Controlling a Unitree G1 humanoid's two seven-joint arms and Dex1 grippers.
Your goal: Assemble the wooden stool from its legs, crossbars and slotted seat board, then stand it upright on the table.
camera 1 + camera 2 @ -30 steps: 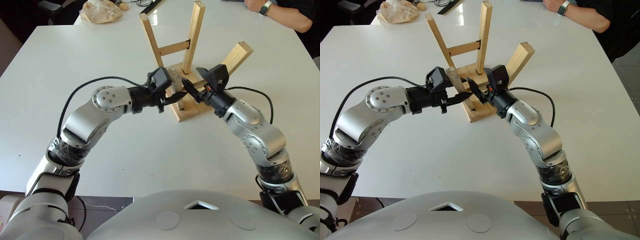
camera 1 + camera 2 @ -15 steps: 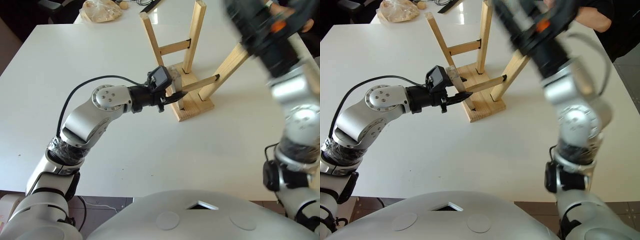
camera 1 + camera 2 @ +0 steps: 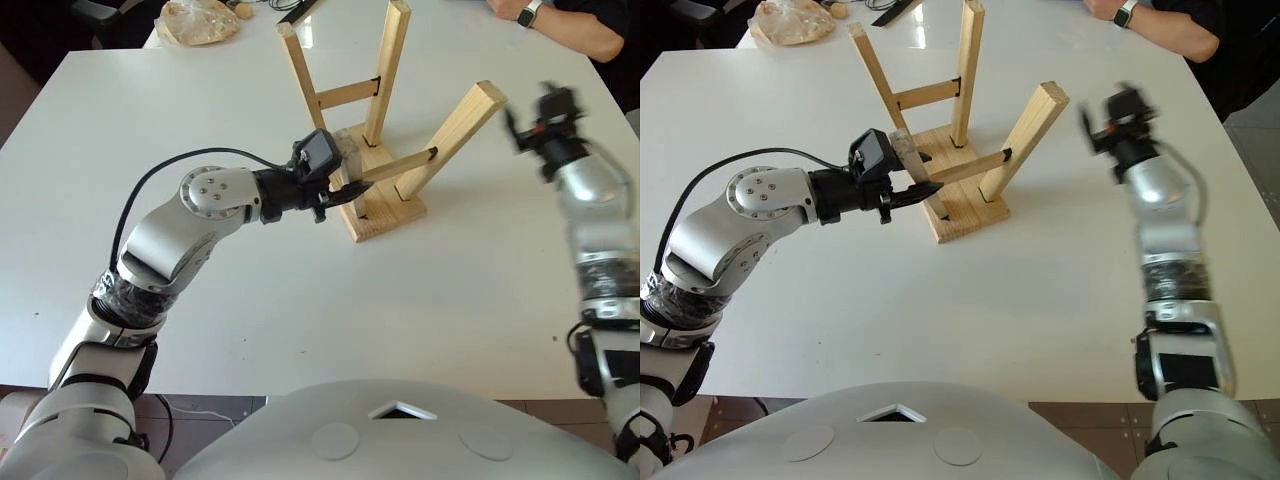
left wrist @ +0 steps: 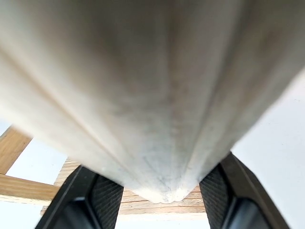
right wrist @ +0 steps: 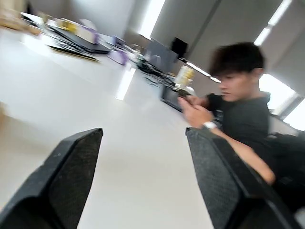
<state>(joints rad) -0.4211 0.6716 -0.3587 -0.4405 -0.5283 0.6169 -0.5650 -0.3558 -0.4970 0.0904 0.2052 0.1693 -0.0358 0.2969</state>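
Note:
The wooden stool stands upside down on the white table, its seat board flat and its legs pointing up. Two tall legs are joined by a crossbar. A thicker leg leans out to the right, tied in by a second crossbar. My left gripper is shut on a short pale leg well above the seat board; that leg sits between the black fingers. My right gripper hangs in the air right of the stool, open, its fingers wide apart and holding nothing.
A clear bag of items lies at the table's far left corner, with dark objects beside it. A person's arm with a watch rests at the far right edge. Bare table surface lies in front of the stool.
My right arm left the stool's crossbar, swung up high, then came down to the right, clear of the stool. My left gripper has stayed on the leg.

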